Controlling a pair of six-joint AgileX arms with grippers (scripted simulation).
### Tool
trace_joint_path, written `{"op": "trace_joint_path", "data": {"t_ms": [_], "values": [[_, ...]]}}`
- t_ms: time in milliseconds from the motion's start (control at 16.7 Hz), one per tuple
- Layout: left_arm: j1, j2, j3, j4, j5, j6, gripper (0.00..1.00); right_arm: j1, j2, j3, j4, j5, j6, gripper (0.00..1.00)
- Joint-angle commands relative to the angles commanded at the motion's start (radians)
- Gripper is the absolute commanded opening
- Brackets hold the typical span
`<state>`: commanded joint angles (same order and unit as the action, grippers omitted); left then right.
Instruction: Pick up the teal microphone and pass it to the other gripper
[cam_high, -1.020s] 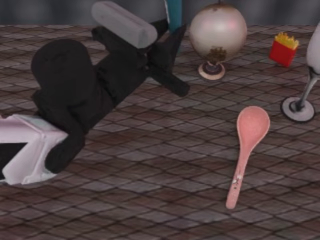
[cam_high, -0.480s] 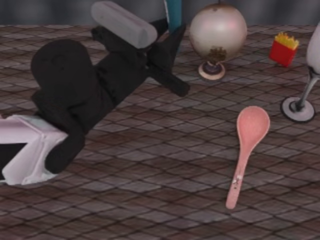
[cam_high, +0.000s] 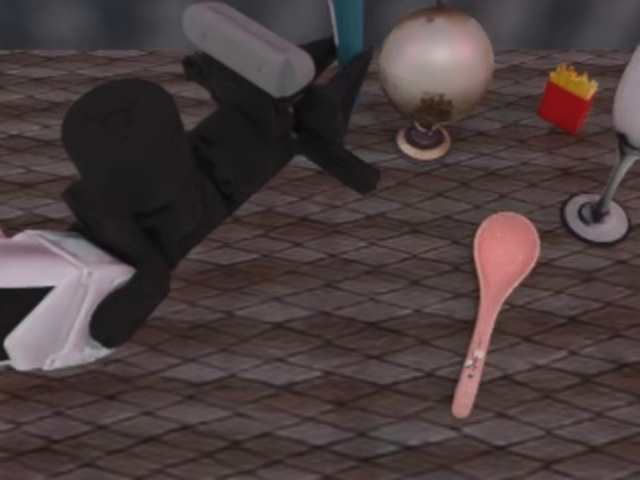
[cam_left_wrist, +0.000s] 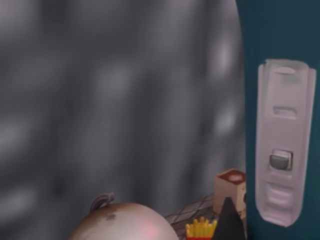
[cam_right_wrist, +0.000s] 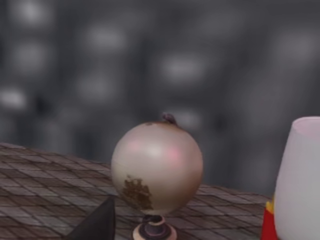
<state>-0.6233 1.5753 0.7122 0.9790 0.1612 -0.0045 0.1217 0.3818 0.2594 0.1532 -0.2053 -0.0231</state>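
While raised over the tabletop's far edge, the left pincer is clamped on the teal microphone, held upright, its white switch strip seen close in the left wrist view. Just beside it stands a globe; a pink spoon lies nearer the right edge.

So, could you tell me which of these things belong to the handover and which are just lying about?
For the job:
- teal microphone
- left gripper, shut on it, raised at the table's back left

Lying about:
- globe
- red box of fries
- wine glass
- pink spoon
- small brown-topped box
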Motion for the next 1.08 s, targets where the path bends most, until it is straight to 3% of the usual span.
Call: {"op": "trace_joint_path", "data": {"t_ms": [360, 600, 840, 1080], "values": [[0.0, 0.0, 0.0, 0.0, 0.0, 0.0, 0.0, 0.14, 0.533, 0.286, 0.163, -0.237, -0.024, 1.0], [0.0, 0.0, 0.0, 0.0, 0.0, 0.0, 0.0, 0.217, 0.785, 0.446, 0.258, -0.365, -0.036, 1.0], [0.0, 0.0, 0.0, 0.0, 0.0, 0.0, 0.0, 0.259, 0.917, 0.54, 0.316, -0.436, -0.046, 1.0], [0.0, 0.0, 0.0, 0.0, 0.0, 0.0, 0.0, 0.262, 0.925, 0.546, 0.32, -0.44, -0.046, 1.0]]}}
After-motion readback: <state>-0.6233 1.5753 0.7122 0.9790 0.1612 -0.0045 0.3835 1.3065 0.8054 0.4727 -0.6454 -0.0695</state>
